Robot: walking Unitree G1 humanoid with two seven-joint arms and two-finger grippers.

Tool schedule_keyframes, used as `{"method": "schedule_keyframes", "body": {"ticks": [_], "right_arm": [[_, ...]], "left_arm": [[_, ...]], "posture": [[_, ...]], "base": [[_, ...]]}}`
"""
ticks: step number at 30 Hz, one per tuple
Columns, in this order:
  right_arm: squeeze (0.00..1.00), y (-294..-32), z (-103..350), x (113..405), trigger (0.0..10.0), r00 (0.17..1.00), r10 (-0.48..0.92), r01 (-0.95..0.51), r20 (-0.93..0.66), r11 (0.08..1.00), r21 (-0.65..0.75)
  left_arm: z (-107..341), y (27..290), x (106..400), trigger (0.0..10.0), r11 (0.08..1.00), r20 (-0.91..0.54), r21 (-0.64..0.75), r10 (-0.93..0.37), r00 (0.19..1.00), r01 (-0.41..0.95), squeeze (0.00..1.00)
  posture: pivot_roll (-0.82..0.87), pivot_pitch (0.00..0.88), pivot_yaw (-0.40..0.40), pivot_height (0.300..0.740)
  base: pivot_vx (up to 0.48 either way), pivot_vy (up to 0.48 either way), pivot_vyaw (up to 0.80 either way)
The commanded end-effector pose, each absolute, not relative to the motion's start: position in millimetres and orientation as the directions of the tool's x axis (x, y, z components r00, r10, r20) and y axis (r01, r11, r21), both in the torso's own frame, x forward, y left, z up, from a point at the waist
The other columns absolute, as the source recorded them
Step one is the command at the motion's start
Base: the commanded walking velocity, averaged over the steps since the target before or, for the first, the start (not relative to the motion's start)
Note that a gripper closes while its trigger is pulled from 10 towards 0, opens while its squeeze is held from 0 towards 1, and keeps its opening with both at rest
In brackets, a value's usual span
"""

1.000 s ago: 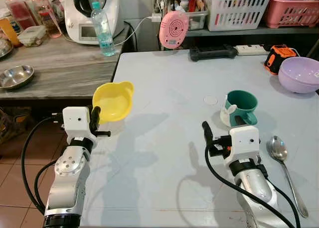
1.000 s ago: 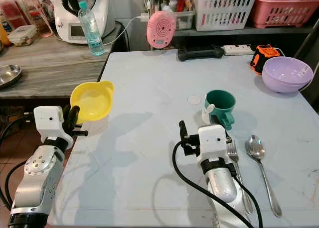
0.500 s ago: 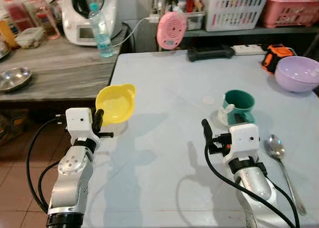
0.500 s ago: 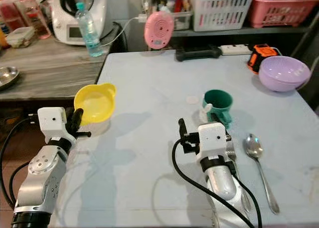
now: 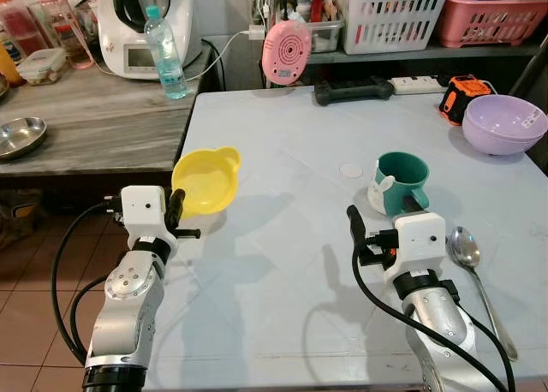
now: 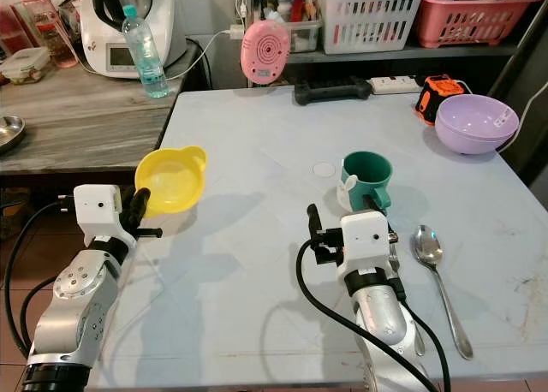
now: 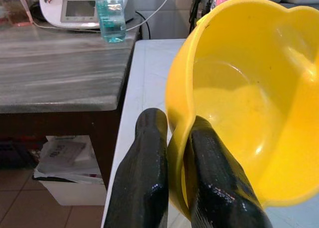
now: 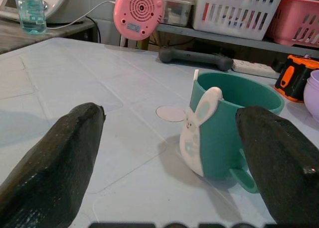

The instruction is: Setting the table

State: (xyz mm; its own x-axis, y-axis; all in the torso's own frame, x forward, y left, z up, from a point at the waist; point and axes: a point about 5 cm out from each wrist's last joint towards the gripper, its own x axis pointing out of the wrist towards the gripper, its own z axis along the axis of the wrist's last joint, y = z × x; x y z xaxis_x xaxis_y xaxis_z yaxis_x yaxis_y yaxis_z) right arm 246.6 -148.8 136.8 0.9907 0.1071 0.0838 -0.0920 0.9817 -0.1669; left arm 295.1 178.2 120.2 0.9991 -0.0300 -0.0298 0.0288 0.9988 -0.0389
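Two arms are raised in front of me over the pale tabletop (image 5: 282,264). On the left, my left gripper (image 7: 172,178) pinches the rim of a yellow bowl (image 5: 204,180), tilted and held above the tabletop's left edge, not yet set down. Rightward, my right gripper (image 8: 169,153) hovers low with its fingers spread wide, facing the green mug (image 5: 401,181). A fork (image 6: 393,257) and spoon (image 5: 476,274) already lie right of it.

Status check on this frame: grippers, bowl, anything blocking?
Left gripper jaws clamped on yellow bowl rim, held at table edge. Right gripper jaws open, facing green cup. Nothing in the way.
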Motion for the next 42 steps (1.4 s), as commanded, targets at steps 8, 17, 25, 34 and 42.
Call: {"method": "schedule_keyframes", "body": {"ticks": [8, 17, 25, 34, 42], "right_arm": [[0.0, -148.9, 135.4, 247.0, 10.0, 0.992, 0.1, -0.087, 0.074, 0.984, -0.158], [0.0, -149.2, 134.6, 247.7, 10.0, 0.993, 0.099, -0.086, 0.071, 0.983, -0.16], [0.0, -148.8, 134.3, 248.1, 10.0, 0.993, 0.099, -0.087, 0.07, 0.983, -0.163], [0.0, -149.5, 133.9, 249.1, 10.0, 0.993, 0.09, -0.077, 0.072, 0.983, -0.168], [0.0, -151.4, 132.7, 248.5, 10.0, 0.995, 0.073, -0.061, 0.071, 0.984, -0.168]], "left_arm": [[117.9, 173.6, 295.8, 10.0, 0.998, -0.055, -0.041, -0.046, 0.997, 0.044, 0.0], [117.7, 172.3, 296.9, 10.0, 0.998, -0.061, -0.044, -0.047, 0.997, 0.045, 0.0], [118.0, 173.4, 297.3, 10.0, 0.998, -0.06, -0.039, -0.058, 0.997, 0.056, 0.0], [120.1, 176.9, 298.7, 10.0, 0.996, -0.044, -0.051, -0.076, 0.996, 0.074, 0.0], [118.7, 174.2, 299.4, 10.0, 0.994, -0.055, -0.066, -0.087, 0.995, 0.084, 0.0]], "posture": [[-0.13, 0.03, 0.069, 0.74], [-0.13, 0.026, 0.067, 0.74], [-0.12, 0.026, 0.065, 0.74], [-0.12, 0.024, 0.071, 0.74], [-0.12, 0.027, 0.073, 0.74]], "base": [[-0.298, 0.0, 0.0], [-0.319, 0.0, 0.0], [-0.14, 0.0, 0.0], [0.0, 0.0, 0.0], [0.0, 0.0, 0.0]]}}
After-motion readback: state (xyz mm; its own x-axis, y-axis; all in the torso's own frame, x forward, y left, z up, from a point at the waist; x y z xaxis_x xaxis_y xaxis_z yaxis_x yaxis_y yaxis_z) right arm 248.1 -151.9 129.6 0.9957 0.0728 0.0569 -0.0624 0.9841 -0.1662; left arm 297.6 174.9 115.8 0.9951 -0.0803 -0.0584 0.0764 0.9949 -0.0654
